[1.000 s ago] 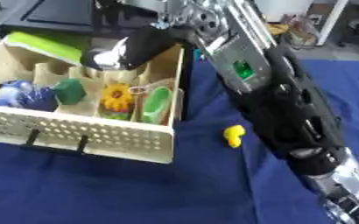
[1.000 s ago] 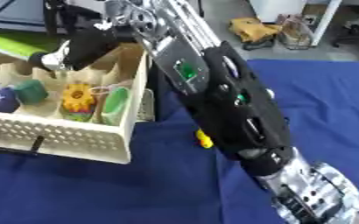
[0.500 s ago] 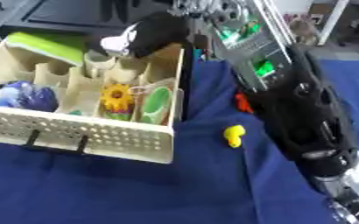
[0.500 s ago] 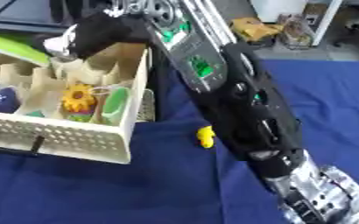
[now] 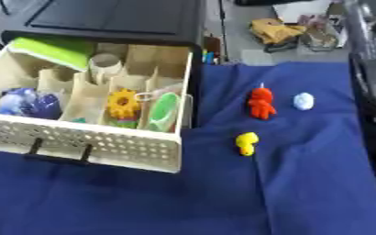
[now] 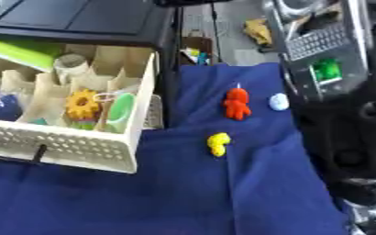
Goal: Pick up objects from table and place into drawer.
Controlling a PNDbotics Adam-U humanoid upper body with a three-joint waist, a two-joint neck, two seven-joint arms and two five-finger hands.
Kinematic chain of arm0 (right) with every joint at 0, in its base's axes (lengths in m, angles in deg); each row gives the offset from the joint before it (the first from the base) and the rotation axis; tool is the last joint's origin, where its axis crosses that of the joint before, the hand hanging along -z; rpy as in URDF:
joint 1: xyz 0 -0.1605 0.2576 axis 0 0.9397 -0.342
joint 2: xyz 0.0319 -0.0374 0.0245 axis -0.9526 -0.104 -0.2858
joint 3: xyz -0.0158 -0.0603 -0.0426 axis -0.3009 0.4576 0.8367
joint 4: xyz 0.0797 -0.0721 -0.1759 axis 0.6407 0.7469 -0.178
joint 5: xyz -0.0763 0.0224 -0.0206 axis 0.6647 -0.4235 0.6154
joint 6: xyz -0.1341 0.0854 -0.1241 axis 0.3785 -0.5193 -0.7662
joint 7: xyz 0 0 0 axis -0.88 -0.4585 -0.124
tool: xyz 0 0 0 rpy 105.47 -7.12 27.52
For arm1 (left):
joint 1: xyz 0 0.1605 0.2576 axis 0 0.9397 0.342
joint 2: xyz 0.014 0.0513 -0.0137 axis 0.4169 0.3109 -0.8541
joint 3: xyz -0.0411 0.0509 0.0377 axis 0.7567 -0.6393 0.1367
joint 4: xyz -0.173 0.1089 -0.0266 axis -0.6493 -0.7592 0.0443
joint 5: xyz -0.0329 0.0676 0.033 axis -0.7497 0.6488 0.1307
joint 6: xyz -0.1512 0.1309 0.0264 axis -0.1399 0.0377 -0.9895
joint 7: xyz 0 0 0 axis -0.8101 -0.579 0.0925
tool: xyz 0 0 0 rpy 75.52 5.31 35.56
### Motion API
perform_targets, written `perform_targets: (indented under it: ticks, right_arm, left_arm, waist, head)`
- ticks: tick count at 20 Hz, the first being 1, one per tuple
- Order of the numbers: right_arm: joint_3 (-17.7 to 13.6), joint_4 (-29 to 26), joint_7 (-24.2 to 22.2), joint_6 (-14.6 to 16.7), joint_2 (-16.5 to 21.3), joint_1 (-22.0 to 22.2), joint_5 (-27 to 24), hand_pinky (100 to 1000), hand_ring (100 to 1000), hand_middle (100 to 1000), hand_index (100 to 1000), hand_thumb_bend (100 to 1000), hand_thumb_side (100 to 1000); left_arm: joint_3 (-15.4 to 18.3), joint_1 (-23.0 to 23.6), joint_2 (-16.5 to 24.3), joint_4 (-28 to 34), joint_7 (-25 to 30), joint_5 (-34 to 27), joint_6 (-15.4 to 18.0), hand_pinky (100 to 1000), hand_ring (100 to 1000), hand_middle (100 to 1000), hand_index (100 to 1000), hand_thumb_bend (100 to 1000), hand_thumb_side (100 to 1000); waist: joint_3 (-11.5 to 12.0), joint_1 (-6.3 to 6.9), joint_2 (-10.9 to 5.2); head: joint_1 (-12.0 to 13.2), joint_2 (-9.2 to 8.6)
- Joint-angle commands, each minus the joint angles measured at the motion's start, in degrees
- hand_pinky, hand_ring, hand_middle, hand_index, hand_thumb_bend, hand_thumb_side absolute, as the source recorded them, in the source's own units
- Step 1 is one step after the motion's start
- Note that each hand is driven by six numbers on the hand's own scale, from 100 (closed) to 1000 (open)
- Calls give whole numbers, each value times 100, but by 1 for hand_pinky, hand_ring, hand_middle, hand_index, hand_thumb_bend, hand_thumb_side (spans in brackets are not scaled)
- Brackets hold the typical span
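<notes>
My right arm has swung back from over the drawer, which I take to mean something was just dropped in. Neither hand shows now, so I can't tell how they stand. Still waiting on the blue cloth: an orange figure, a small white lump near it, and a yellow toy nearer the drawer. The drawer already holds a yellow gear and a green piece. Nothing blocks the three; the drawer's wall stands just left of them.
</notes>
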Motion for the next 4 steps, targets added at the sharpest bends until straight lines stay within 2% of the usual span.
perform_targets:
  ticks: [1, 3, 4]
  right_arm:
    - [-249, -245, 894, 211, 328, 139, -302, 654, 643, 428, 588, 341, 600]
    - [-356, -252, 1685, 513, 375, 336, -463, 637, 644, 463, 621, 313, 601]
    - [-427, -254, 2201, 716, 379, 451, -537, 632, 656, 501, 642, 241, 643]
  left_arm:
    - [72, -28, 59, 74, -63, 51, 24, 486, 686, 711, 837, 356, 1000]
    - [80, -33, 49, 74, -86, 73, 34, 486, 686, 711, 837, 356, 1000]
    - [83, -36, 44, 74, -96, 86, 40, 486, 685, 711, 837, 356, 1000]
  waist:
    - [-24, 43, -77]
    - [-54, 65, -57]
    - [-67, 77, -46]
  head:
    - [53, -65]
    - [77, -72]
    - [92, -75]
